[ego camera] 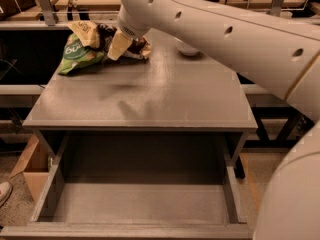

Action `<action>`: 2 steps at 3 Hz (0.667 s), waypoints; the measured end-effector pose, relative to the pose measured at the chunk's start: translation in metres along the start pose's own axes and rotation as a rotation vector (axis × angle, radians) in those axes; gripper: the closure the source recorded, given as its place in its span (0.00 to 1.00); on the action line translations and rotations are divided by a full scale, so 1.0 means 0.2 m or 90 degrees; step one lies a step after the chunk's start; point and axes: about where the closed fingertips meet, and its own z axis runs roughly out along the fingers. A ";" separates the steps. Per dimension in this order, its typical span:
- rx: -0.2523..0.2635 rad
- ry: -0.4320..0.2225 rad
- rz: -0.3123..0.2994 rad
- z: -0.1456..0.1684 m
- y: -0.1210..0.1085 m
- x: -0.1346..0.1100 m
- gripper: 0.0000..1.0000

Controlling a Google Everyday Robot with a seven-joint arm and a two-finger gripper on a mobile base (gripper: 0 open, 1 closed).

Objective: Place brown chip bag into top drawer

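Observation:
The brown chip bag (136, 45) lies crumpled at the back left of the grey cabinet top (150, 94), its tan end up against a green chip bag (77, 56). My gripper (116, 48) reaches down from the big white arm and sits right over the brown bag's middle, hiding part of it. The top drawer (140, 204) is pulled open below the cabinet's front edge and holds nothing.
A white bowl (186, 48) stands at the back of the cabinet top, mostly hidden by my arm (225, 34). A cardboard box (31, 169) sits on the floor at the left. Shelving and bench legs flank both sides.

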 end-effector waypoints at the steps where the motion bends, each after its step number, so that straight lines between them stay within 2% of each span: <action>1: 0.002 0.001 -0.006 -0.01 0.00 0.00 0.00; 2: 0.013 -0.013 -0.002 0.06 0.00 -0.02 0.00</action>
